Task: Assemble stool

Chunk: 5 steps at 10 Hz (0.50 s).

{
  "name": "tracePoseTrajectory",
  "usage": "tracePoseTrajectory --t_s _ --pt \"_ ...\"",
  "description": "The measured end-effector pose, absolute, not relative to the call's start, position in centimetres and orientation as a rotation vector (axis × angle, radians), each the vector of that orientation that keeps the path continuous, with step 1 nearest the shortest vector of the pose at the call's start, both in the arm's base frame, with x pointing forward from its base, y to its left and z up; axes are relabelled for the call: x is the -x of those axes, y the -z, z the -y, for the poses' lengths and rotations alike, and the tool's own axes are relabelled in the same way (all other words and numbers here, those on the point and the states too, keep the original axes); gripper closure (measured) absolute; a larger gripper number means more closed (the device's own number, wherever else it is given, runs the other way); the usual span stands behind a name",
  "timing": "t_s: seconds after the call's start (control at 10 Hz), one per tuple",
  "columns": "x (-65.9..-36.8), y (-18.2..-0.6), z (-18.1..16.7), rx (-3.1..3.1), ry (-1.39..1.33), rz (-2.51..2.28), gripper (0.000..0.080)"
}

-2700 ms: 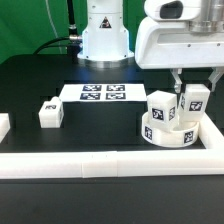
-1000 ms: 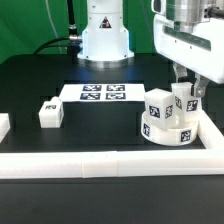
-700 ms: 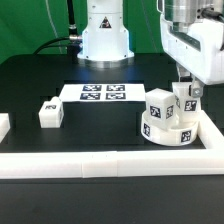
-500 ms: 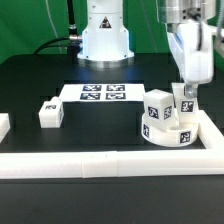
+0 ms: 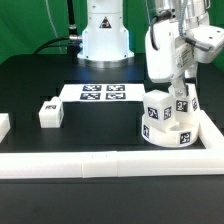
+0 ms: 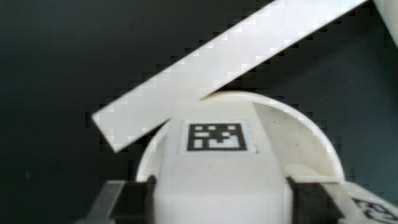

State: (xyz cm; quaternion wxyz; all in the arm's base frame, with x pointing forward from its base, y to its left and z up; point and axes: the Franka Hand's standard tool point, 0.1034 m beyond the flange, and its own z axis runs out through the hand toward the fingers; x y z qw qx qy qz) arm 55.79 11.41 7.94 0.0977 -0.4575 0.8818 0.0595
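Note:
The round white seat lies in the corner of the border rails at the exterior view's right. One tagged leg stands upright in it. My gripper is shut on a second leg, held upright on the seat beside the first. In the wrist view this leg fills the space between my fingers, tag facing the camera. A third leg lies loose on the table at the exterior view's left.
The marker board lies at the table's middle back. A long white border rail runs along the front, and another stands just right of the seat and shows in the wrist view. A white piece is at the left edge.
The hand has turned about its vertical axis while staying over the seat, still holding the second leg. The seat has turned slightly and the first leg has shifted a little left with it; the loose leg has not moved.

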Motion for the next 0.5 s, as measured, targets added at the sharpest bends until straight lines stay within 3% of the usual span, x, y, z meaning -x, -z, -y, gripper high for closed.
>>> tracePoseTrajectory --t_s 0.3,0.4,0.5 --pt "-55.75 -7.87 -11.44 1.361 -0.185 -2.596 0.0456" --pt "-55.78 -7.93 -11.45 1.376 -0.184 -2.587 0.0281" --pt "-56.01 -8.44 -11.46 1.421 -0.179 -2.549 0.0281"
